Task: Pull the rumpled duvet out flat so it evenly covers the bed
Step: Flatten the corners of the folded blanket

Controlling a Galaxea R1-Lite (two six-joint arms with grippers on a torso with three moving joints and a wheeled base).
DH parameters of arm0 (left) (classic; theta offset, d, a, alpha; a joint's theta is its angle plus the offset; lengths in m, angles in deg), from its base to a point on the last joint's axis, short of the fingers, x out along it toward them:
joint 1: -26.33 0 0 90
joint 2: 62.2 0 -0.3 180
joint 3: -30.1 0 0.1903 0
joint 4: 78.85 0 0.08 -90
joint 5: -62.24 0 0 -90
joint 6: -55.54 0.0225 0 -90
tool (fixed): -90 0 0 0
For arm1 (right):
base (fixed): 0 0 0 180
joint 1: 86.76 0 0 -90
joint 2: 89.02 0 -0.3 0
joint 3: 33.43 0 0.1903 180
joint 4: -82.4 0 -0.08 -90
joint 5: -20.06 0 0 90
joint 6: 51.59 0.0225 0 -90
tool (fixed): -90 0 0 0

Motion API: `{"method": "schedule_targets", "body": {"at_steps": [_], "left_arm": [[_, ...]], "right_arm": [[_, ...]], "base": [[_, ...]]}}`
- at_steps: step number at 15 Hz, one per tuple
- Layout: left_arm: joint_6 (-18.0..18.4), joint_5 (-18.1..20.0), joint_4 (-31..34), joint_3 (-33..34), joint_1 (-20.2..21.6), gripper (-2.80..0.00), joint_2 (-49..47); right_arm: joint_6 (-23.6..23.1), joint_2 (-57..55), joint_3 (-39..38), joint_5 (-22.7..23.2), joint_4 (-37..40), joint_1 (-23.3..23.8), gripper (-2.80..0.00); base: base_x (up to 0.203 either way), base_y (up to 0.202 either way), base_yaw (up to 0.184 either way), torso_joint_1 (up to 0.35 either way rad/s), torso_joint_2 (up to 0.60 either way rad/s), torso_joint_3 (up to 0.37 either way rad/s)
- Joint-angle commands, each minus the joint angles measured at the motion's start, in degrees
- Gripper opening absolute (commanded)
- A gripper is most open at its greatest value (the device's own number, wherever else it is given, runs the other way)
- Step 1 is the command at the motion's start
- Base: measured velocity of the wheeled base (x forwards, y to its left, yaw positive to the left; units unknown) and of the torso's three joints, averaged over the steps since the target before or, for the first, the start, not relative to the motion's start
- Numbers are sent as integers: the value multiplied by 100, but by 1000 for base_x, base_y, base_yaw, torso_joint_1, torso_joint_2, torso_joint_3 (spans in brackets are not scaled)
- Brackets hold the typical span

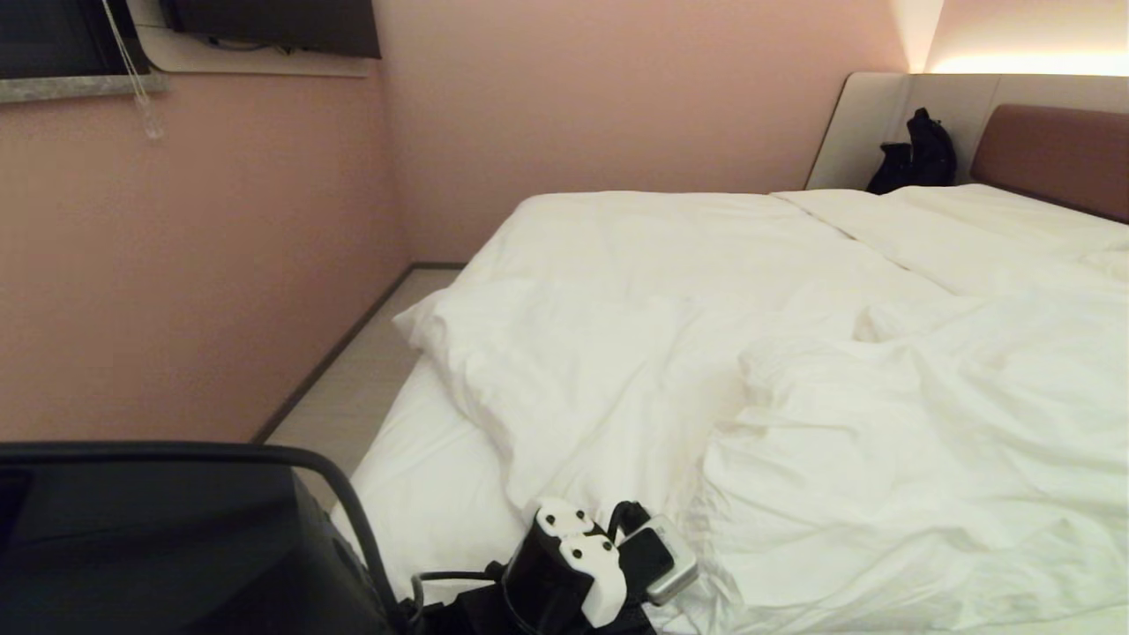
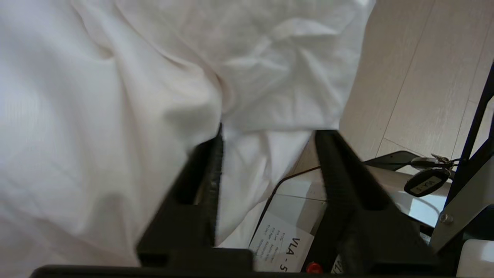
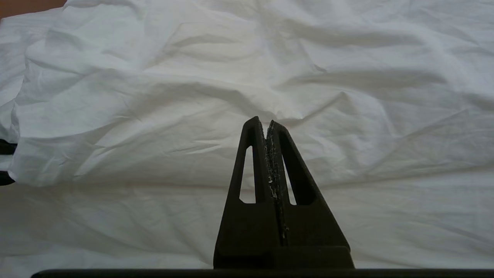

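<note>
The duvet (image 1: 750,353) lies bunched on the bed (image 1: 423,494), with a fat fold thrown back across its middle and a corner jutting toward the wall-side edge. Near that corner a strip of bare sheet (image 1: 414,476) shows, so the cover does not yet reach the bed's near end or lie even. Beyond the duvet, a reddish-brown padded panel runs along the headboard (image 1: 1050,154), and a black bag (image 1: 917,159) leans at the headboard's end.

The left hand (image 2: 268,133) sits at the bed's near edge, low against the duvet's hem, likely because that hem is the natural place to drag the cover from. Its fingers (image 2: 208,162) are spread apart, cloth draped over one finger and hanging loose in the gap between them; nothing is pinched. From this I judge it is between grips, either just letting go or about to bite again.

The right hand (image 3: 266,123) hovers over the duvet with its fingers pressed together, holding nothing, parked while the left works.
</note>
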Motion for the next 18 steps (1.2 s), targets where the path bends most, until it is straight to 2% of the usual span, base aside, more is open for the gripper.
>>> {"method": "schedule_targets", "body": {"at_steps": [1, 6, 9, 11, 13, 17, 18], "left_arm": [[5, 0, -40, 18, -1, 0, 133], [-36, -32, 4, -86, 79, 0, 922], [-80, -347, 3, -223, 318, 0, 1409], [-89, -381, 32, -390, 610, 0, 1558], [-170, -378, 187, -709, 1118, 0, 1572], [-360, -346, 863, -1817, 1946, 0, 1582], [-436, -349, 1086, -2090, 2074, -280, 1574]], "right_arm": [[3, -7, 0, 1, -1, 0, -280], [-2, -7, 0, 1, -1, 0, -280], [-1, -7, 0, 1, -1, 0, -280], [-2, -7, 0, 1, -1, 0, -280], [-2, -7, 0, 1, -1, 0, -280], [4, -7, 0, 1, -1, 0, -280], [-2, -7, 0, 1, -1, 0, -280]], "base": [[0, 0, 0, 0, 0, 0], [0, 0, 0, 0, 0, 0], [0, 0, 0, 0, 0, 0], [0, 0, 0, 0, 0, 0], [0, 0, 0, 0, 0, 0], [0, 0, 0, 0, 0, 0], [0, 0, 0, 0, 0, 0]]}}
